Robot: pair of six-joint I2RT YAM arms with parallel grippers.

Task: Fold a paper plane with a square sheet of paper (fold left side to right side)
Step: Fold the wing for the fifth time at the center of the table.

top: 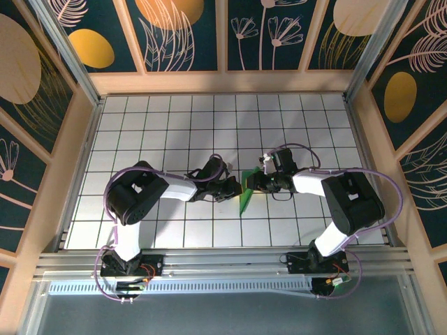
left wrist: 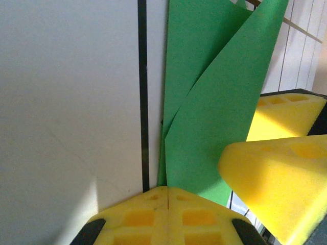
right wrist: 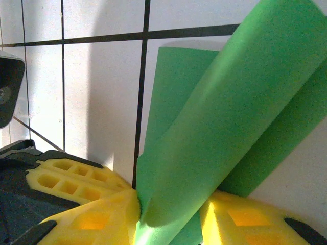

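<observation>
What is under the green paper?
Under the green paper is the white table with its black grid lines. One flap is lifted, and another green layer lies flat beneath it. The table right under that flat layer is covered, so it cannot be seen.

Top view bright and evenly lit, soft shadows under the arms (top: 162,190); wrist views sharp on the green paper (left wrist: 214,102); near yellow fingers (left wrist: 276,173) blurred, sunlit.

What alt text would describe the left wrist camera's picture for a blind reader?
A partly folded sheet of bright green paper lies on a white gridded table, its narrow end pinched in the left gripper's shut yellow fingers. The right gripper's yellow fingers are part open at its right edge.
</observation>
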